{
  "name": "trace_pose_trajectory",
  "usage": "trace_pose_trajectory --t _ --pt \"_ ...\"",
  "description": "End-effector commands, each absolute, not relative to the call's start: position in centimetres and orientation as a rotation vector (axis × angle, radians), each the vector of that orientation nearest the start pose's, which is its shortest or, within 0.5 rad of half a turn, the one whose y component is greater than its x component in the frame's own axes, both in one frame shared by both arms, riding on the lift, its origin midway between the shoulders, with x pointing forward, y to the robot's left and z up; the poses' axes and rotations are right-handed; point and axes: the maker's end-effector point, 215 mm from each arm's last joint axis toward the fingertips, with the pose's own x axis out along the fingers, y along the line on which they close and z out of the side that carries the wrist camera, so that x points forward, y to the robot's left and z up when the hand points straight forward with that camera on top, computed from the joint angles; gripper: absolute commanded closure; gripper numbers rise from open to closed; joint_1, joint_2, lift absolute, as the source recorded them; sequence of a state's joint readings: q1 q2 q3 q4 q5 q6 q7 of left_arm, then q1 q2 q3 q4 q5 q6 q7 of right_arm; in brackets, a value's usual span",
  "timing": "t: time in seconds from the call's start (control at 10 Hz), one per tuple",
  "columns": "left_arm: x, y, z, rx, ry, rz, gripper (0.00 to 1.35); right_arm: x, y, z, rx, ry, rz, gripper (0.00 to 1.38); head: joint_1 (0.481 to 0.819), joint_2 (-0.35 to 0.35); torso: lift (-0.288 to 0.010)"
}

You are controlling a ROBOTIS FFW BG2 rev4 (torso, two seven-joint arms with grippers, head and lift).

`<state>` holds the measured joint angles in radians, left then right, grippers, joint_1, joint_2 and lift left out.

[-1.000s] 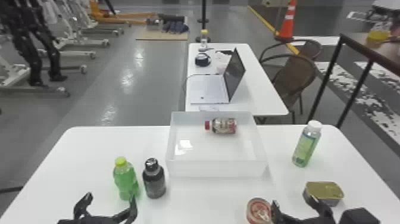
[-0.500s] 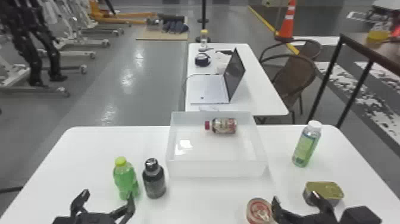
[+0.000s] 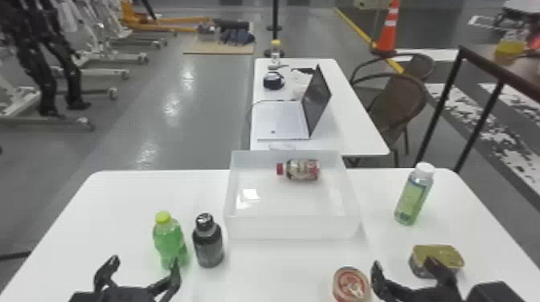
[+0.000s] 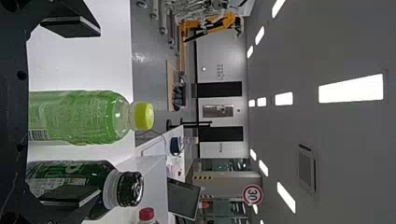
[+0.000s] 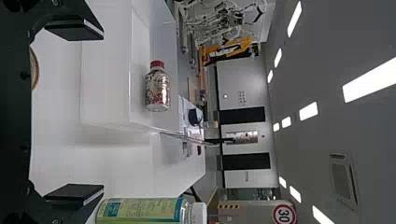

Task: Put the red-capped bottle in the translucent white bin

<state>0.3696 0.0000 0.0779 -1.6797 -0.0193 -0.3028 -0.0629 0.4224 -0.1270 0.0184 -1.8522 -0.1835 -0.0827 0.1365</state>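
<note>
Red-capped bottle (image 3: 302, 170) lies in the bin (image 3: 291, 228) at the far edge of the tabletop (image 3: 124, 200)! Left claw (image 3: 144, 263) and right claw (image 3: 403, 263) gape wide, empty, toward the near edge, likely because the job's done.

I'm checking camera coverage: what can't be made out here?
- Head view: print on red-capped bottle, too small; round tin, cut by bottom edge; oval tin, partly behind right gripper.
- Left wrist view: part of black-capped bottle, behind left gripper.
</note>
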Motion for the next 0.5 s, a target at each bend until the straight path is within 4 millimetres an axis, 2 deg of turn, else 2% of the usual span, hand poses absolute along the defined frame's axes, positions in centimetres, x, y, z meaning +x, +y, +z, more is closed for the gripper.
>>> trace_pose_trajectory --t 0.0,0.2,0.4 --pt "46.57 25.78 -38.82 0.045 -0.036 0.007 0.12 45.83 -21.45 -38.05 0.064 0.049 0.172 0.14 0.549 0.000 -0.100" --pt "46.59 25.74 -39.54 0.027 -0.013 0.005 0.12 45.89 -21.57 -37.86 0.057 0.043 0.161 0.14 0.549 0.000 -0.100" --pt "46.60 25.74 -39.39 0.026 -0.021 0.005 0.12 45.84 -21.84 -37.90 0.059 0.043 0.142 0.14 0.549 0.000 -0.100"
